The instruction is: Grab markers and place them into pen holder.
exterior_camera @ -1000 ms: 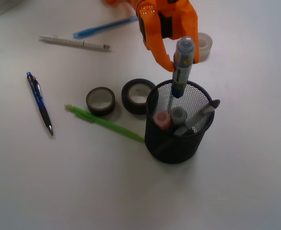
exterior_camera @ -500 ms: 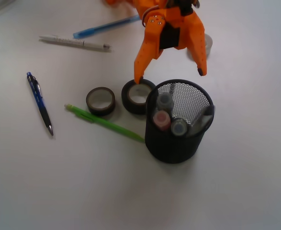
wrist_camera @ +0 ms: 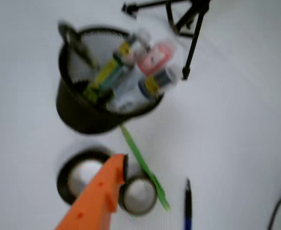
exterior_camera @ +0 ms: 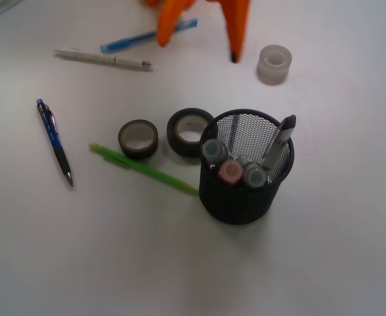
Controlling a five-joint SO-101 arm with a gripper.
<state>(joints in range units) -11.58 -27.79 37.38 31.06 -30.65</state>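
Observation:
The black mesh pen holder (exterior_camera: pixel 240 201) stands right of centre on the white table. Three markers stand inside it: the blue-capped one (exterior_camera: pixel 214 151), the pink-capped one (exterior_camera: pixel 231 172) and the dark-capped one (exterior_camera: pixel 254 176). A silver clipped pen (exterior_camera: pixel 281 137) leans in it too. My orange gripper (exterior_camera: pixel 197 51) hangs open and empty at the top edge, well behind and above the holder. In the blurred wrist view the holder (wrist_camera: pixel 80 112) with the markers (wrist_camera: pixel 130 72) lies ahead, and one orange finger (wrist_camera: pixel 99 191) shows at the bottom.
A black tape roll (exterior_camera: pixel 191 131) touches the holder's left side, with a brown roll (exterior_camera: pixel 138 139) beside it. A green pencil (exterior_camera: pixel 143 169), a dark blue pen (exterior_camera: pixel 54 141), a white pen (exterior_camera: pixel 104 59), a light blue pen (exterior_camera: pixel 146 36) and a whitish tape roll (exterior_camera: pixel 274 64) lie around.
The gripper let the blue-capped marker drop into the holder, opened, then rose and pulled back toward the far edge. The marker now stands with the other two.

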